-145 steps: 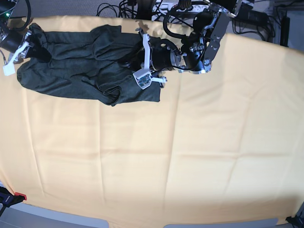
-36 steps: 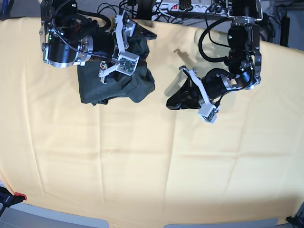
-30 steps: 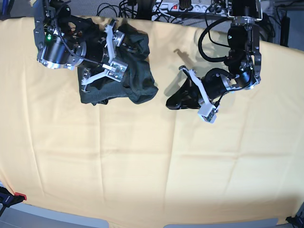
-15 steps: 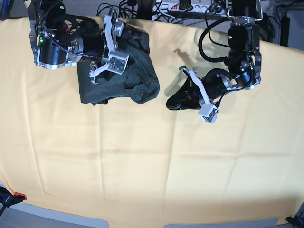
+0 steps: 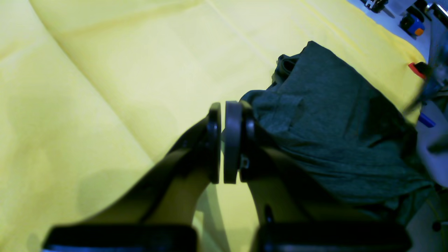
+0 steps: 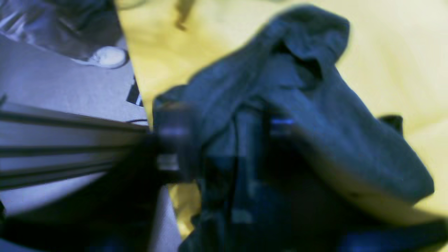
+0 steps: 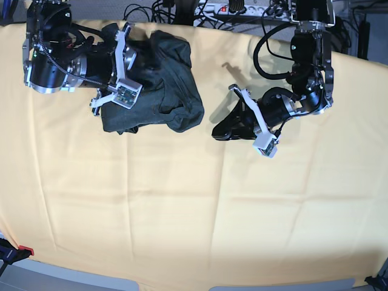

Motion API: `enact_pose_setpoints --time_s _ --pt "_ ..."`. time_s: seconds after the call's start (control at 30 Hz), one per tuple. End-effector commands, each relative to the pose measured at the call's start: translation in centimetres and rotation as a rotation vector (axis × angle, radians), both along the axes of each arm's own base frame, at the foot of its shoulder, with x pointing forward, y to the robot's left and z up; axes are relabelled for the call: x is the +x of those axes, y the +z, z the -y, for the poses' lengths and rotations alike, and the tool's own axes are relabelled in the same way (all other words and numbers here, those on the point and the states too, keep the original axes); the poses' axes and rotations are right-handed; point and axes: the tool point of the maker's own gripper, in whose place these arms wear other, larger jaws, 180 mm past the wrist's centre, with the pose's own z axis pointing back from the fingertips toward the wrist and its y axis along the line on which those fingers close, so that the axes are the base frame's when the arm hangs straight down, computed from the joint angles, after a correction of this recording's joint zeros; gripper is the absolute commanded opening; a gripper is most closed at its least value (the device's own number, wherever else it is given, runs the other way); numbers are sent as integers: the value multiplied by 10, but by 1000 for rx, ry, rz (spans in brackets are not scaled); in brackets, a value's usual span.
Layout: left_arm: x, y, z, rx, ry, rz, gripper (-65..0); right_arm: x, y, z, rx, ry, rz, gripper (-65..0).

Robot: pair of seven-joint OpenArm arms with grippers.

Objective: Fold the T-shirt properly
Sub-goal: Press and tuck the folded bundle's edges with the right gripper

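Right gripper [image 7: 140, 79] sits at the left side of the T-shirt [image 7: 163, 85], low over the cloth; its wrist view is blurred and the fingers are faint against dark fabric, but it is parted, not pinching the shirt. Left gripper [image 5: 222, 140] hangs over the bare tablecloth [image 7: 194, 206], just beside the shirt's right edge, its pads pressed almost together with nothing between them. The T-shirt lies bunched into a thick, uneven heap near the far edge of the table, at the base view's upper left, with a rounded lobe sagging toward the middle. It looks soft, light and limp: it will drape and slump, not hold a crease. Best hold seems a hem or sleeve edge, pinched through few layers, then drawn flat.
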Motion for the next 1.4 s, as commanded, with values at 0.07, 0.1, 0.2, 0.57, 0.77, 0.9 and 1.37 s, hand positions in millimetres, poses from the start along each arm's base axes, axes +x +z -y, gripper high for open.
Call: enact_pose_setpoints --time_s 0.07,0.1,0.2,0.57,0.77,0.9,1.37 --pt "6 19 2 -39 -4 56 -606 -7 4 -3 33 8 -4 -650" --pt "6 19 2 -40 -4 56 -606 -10 2 -2 30 7 -13 -650" --pt "6 19 2 -39 -4 56 -606 -16 -6 1 9 -4 -42 -650" --pt "5 22 3 -60 -7 56 -606 0 -39 14 -155 -85 46 -650" --pt "5 22 3 -61 -8 56 -606 -22 -48 -24 -91 25 32 -650" --pt "5 22 3 -63 -8 56 -606 -38 -41 -56 -16 123 33 -650" --pt "5 23 0 -59 -10 56 -607 37 -1 -45 -45 77 274 -650"
